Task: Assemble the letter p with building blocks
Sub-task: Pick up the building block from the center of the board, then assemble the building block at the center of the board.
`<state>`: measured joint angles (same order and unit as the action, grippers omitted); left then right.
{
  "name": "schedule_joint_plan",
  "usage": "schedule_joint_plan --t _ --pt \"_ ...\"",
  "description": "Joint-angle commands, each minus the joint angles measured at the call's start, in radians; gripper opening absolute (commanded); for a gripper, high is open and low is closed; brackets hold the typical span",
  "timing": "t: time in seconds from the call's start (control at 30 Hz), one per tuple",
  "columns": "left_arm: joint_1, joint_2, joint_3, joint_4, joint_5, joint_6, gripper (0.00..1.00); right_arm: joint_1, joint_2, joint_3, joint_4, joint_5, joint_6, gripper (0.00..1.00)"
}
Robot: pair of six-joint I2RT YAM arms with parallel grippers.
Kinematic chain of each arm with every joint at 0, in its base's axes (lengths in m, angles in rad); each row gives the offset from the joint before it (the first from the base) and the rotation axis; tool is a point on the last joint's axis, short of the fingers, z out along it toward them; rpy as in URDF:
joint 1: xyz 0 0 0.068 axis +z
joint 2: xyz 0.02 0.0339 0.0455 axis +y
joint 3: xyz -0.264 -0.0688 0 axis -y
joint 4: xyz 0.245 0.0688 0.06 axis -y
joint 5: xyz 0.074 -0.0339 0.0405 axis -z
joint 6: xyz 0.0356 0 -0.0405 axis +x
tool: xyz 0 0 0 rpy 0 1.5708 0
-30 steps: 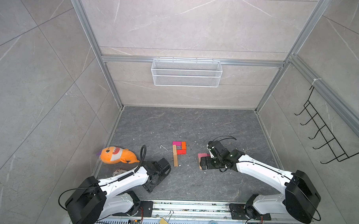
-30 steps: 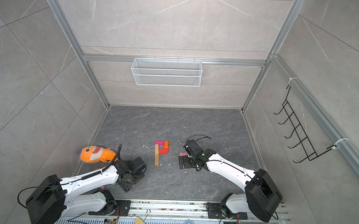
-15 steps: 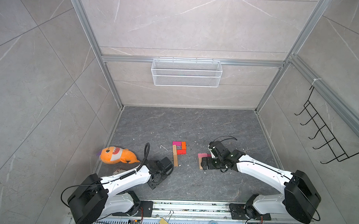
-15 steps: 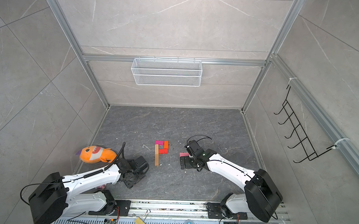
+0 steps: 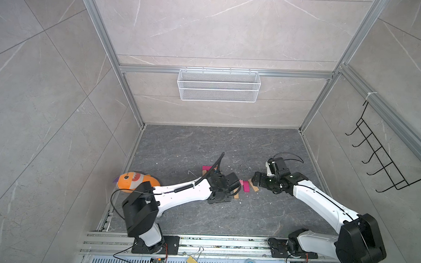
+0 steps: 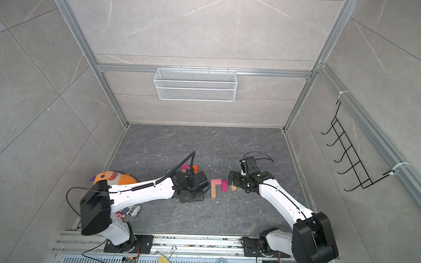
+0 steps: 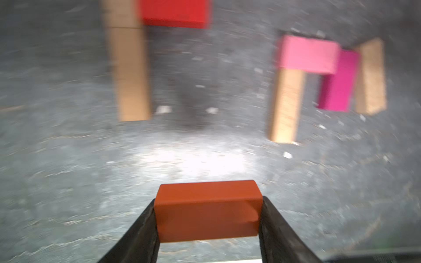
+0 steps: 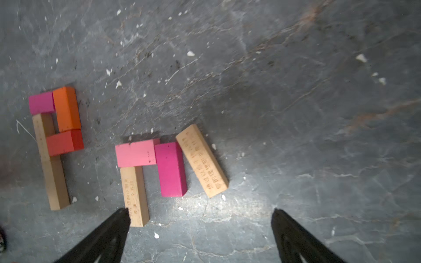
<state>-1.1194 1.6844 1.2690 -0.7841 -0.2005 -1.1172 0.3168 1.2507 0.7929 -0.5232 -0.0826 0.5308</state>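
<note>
Orange block (image 7: 207, 214) sits clamped inside the left gripper (image 7: 208, 202).

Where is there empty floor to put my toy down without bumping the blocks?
The biggest bare floor lies between the back wall and the blocks. Another free patch runs from the blocks to the front rail. The middle is crowded: the unfinished letter lies between the left gripper, holding an orange block, and the right gripper, with the finished letter close by.
</note>
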Motion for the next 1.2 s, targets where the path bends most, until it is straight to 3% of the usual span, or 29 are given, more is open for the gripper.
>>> schedule_joint_plan --t 0.0,0.27,0.5,0.87,1.17 --pt "-0.027 0.111 0.138 -0.032 0.037 0.114 0.49 -0.079 -0.042 -0.017 -0.029 -0.060 0.023 1.00" --pt "-0.031 0.341 0.365 -0.019 0.135 0.155 0.48 -0.159 -0.129 -0.015 -0.049 -0.073 0.056 1.00" --pt "-0.031 0.475 0.514 -0.055 0.138 0.144 0.47 -0.163 -0.156 -0.019 -0.066 -0.066 0.052 1.00" --pt "-0.028 0.605 0.641 -0.111 0.123 0.102 0.49 -0.162 -0.185 -0.032 -0.072 -0.083 0.047 1.00" --pt "-0.022 0.638 0.661 -0.134 0.092 0.059 0.49 -0.164 -0.199 -0.044 -0.072 -0.085 0.042 1.00"
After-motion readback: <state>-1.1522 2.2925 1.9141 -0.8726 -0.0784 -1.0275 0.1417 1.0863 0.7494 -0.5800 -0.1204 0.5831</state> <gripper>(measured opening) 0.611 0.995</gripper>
